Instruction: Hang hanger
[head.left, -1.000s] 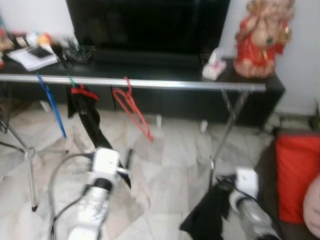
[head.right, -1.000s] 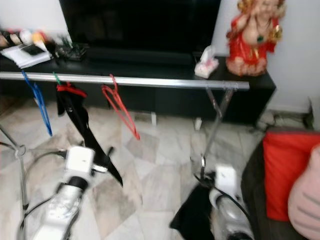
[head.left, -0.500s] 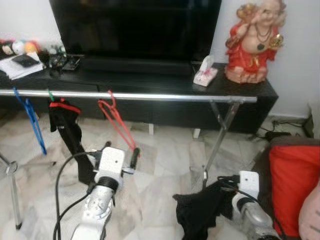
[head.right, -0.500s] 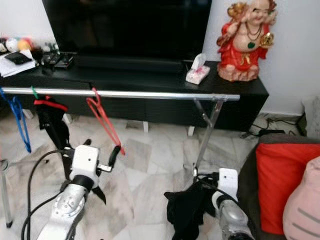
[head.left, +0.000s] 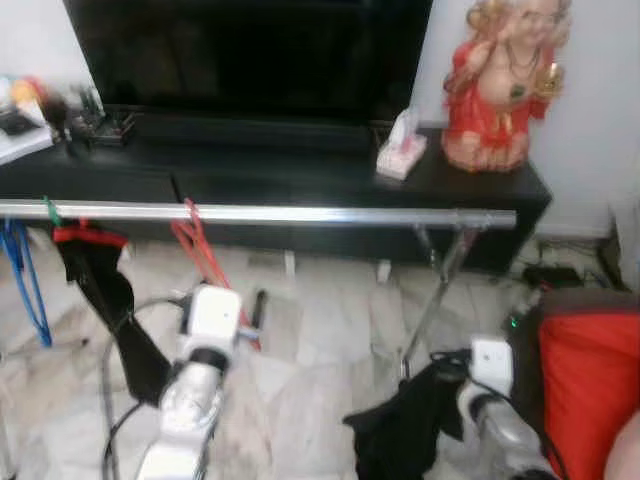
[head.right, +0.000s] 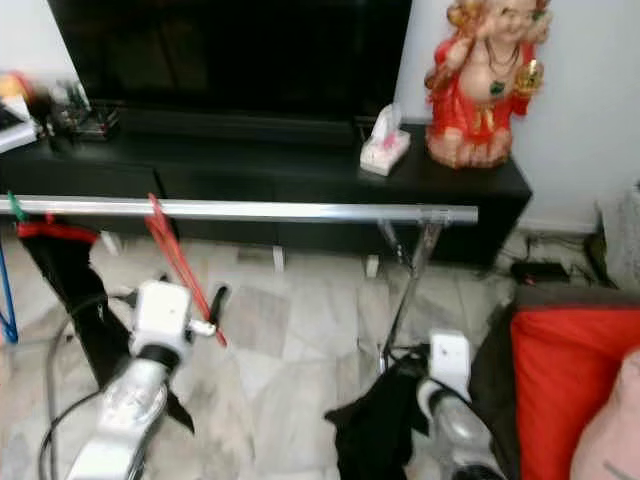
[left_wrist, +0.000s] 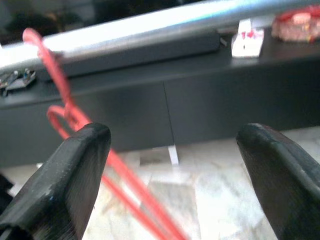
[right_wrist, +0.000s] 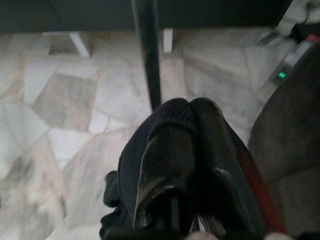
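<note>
Nearer now, the left pincer (left_wrist: 170, 175) hangs with fingers apart by the red hanger (head.left: 200, 255) on the rail (head.left: 300, 213). Right pincer (right_wrist: 192, 165) stays clamped on black cloth (head.left: 400, 435), low right

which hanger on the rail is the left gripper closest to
The bare red hanger, hooked on the silver rail just ahead of the open left gripper. The blue hanger and the garment-carrying one hang further left.

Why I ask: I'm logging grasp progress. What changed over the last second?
The left pincer closed in on the red hanger hanging from the rail. The hanger now sits beside one finger, and the pincer is open, gripping nothing. The right pincer stayed low, shut on the black garment. The hangers stayed on the rail. Any other shift is camera motion.
</note>
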